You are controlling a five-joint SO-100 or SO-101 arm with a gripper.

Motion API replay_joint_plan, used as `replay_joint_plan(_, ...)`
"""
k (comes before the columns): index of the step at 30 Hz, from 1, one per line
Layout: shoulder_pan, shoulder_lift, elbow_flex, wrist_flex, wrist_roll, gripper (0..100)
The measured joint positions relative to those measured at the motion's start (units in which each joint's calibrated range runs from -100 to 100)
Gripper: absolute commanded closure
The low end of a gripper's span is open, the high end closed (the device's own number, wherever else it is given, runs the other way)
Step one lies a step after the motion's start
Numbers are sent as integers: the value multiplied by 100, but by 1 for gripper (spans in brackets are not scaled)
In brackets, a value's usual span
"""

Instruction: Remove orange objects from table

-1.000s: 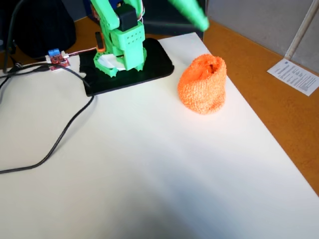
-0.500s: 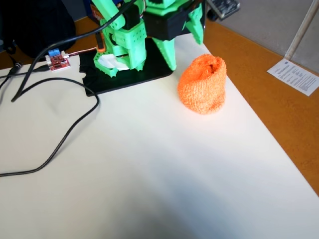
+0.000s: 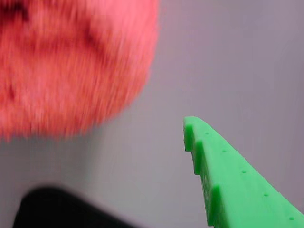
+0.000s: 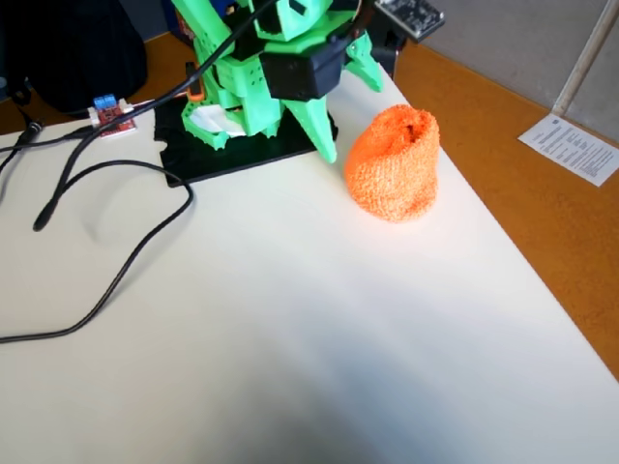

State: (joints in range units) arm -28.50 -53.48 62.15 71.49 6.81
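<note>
We're at the approach: jaws (image 4: 329,153) empty, beside the orange knitted lump (image 4: 393,164) on the tabletop (image 4: 290,329); gape unclear. Next, straddle it and close.

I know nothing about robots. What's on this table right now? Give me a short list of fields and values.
arm: green, folded low over its black base plate
gripper: beside the orange lump, not touching it; open or shut cannot be told
orange knitted lump: sitting on the white board, hollow top up, near the right edge in the fixed view
green finger: apart from the lump in the wrist view
cables: black, trailing over the board's left side
paper sheet: on the wooden desk
</note>
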Motion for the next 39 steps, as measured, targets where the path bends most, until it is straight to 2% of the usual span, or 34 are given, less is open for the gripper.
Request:
replay_joint_plan(3,57,438,-131,-705,34,51)
replay_joint_plan(8,-33,1107,-131,-1093,44,51)
replay_joint_plan(15,-385,1455,159,-2146,-298,51)
replay_joint_plan(22,-476,1938,731,-2385,-342,55)
replay_joint_plan(24,-443,1982,1002,-2454,-303,62)
replay_joint_plan(27,-344,2000,1265,-2583,-293,93)
replay_joint_plan(28,-328,2000,1265,-2623,-293,97)
replay_joint_plan(39,-180,1920,1208,-3169,-430,100)
